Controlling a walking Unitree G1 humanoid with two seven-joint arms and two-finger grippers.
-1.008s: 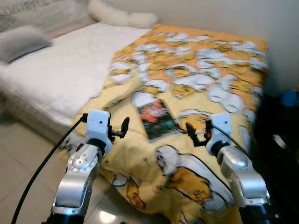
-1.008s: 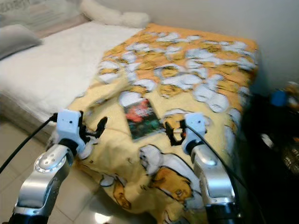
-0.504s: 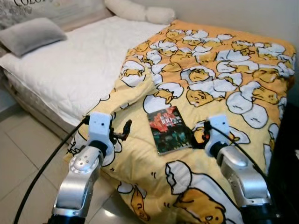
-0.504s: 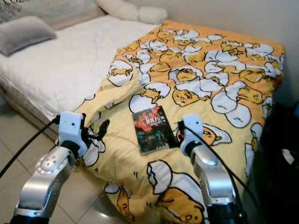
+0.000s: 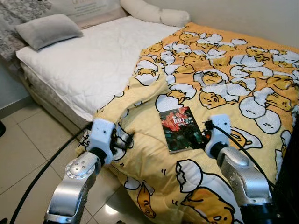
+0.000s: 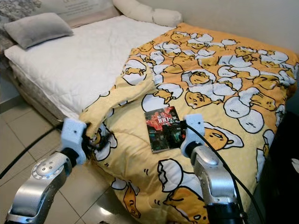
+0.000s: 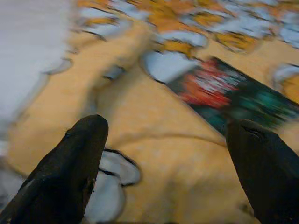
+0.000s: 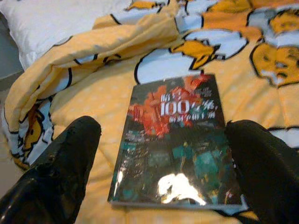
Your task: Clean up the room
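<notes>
At lower left, the left end effector [image 5: 122, 140], fingers apart, now moves above the rumpled yellow egg-print blanket [image 5: 224, 84]. At centre lies the dark glossy paperback book [image 5: 181, 129]; the right end effector [image 8: 163, 154] has closed in, fingers spread astride it, suggesting pickup next.

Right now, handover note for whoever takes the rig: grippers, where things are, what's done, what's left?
Right gripper: open, fingers either side of the book, not closed on it.
Left gripper: open, at the blanket's bunched edge, holding nothing.
The book lies flat on the yellow egg-print blanket near the bed's foot.
Done: arms positioned at the bed.
Left: grasp the book, put it away, probably straighten the blanket.
</notes>
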